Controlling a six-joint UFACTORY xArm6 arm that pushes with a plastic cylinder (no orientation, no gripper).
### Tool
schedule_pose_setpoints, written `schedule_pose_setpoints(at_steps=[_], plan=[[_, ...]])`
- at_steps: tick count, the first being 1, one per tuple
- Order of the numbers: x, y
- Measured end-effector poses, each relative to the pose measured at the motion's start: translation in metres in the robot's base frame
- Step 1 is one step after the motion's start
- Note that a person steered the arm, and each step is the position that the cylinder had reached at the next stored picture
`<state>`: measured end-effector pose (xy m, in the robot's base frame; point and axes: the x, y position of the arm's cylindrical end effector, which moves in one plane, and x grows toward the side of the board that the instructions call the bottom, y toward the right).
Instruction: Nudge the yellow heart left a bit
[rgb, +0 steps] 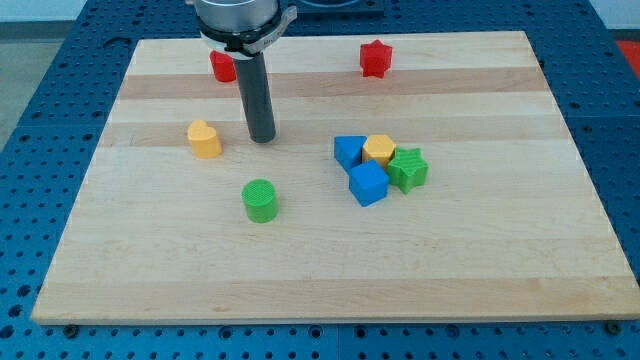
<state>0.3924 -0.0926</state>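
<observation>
The yellow heart (204, 139) lies on the wooden board (330, 260) at the view's left of centre. My tip (262, 139) rests on the board just to the right of the heart, with a small gap between them. The rod rises straight up toward the view's top, partly hiding a red block (221, 66).
A green cylinder (260, 200) lies below my tip. A cluster at centre right holds a blue triangular block (348, 150), a yellow hexagon (379, 150), a blue cube (367, 184) and a green star (408, 168). A red star (375, 58) sits near the top edge.
</observation>
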Motion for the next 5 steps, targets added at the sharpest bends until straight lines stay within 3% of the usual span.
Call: schedule_pose_setpoints(at_steps=[3,5], plan=[[-0.012,-0.015],[-0.014,-0.062]])
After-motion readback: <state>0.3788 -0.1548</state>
